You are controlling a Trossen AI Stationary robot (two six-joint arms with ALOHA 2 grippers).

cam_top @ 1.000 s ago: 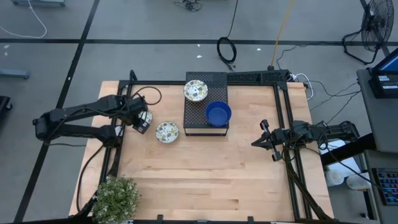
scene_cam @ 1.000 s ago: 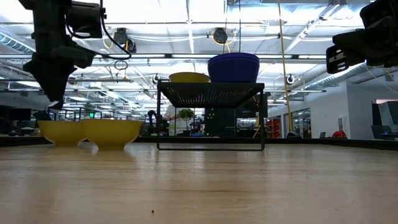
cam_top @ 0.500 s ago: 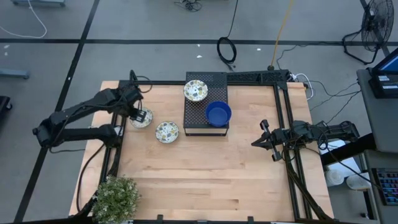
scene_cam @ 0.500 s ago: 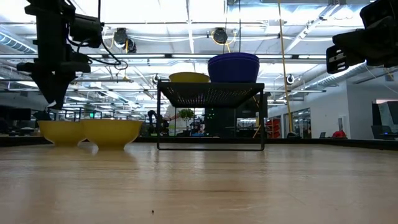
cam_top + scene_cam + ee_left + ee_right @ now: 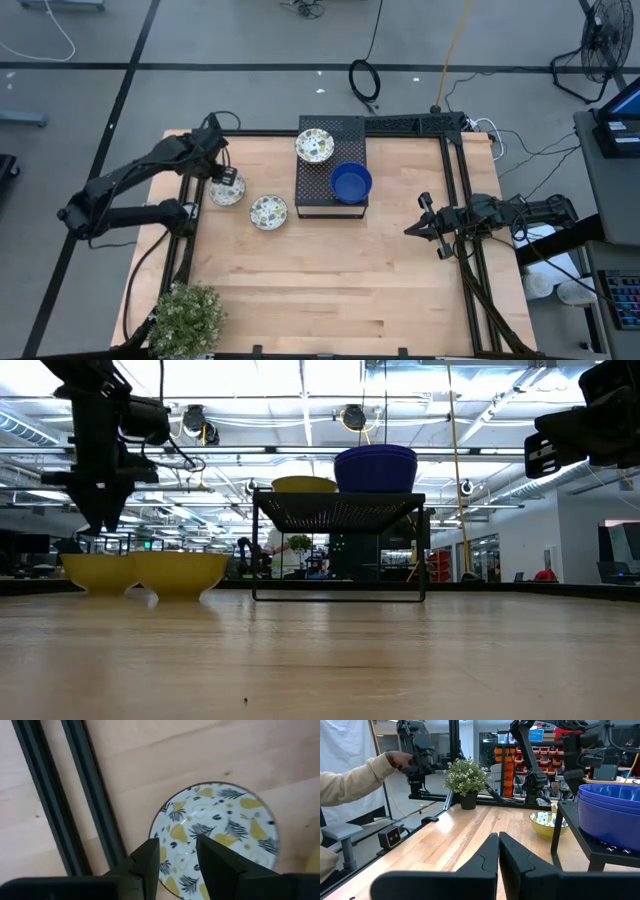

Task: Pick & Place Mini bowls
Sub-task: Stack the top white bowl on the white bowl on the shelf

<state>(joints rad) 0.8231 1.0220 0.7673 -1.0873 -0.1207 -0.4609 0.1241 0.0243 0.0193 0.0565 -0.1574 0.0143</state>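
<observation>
You have the wooden table (image 5: 330,290) in front of you, with the black perforated box (image 5: 330,178) standing near its far middle. On the box sit a patterned bowl (image 5: 314,146) at the far corner and a stack of blue bowls (image 5: 351,183) at the near right corner; from the right wrist view the stack looks like two or three nested, though you cannot count them surely.

A potted plant (image 5: 186,318) stands at the table's near left corner.

Two more patterned bowls rest on the table left of the box: one just beside it (image 5: 268,211), the other (image 5: 227,190) farther left, close to the black frame rail (image 5: 82,800).

Your left gripper (image 5: 226,180) hangs above that leftmost bowl, its fingers (image 5: 150,860) parted and holding nothing; the wrist view looks straight down into the bowl's pear-and-leaf pattern.

Your right gripper (image 5: 412,229) waits well apart at the table's right edge, fingers (image 5: 487,855) pressed together and empty.

In the right wrist view a person's sleeve and hand (image 5: 395,760) show beyond the table.
</observation>
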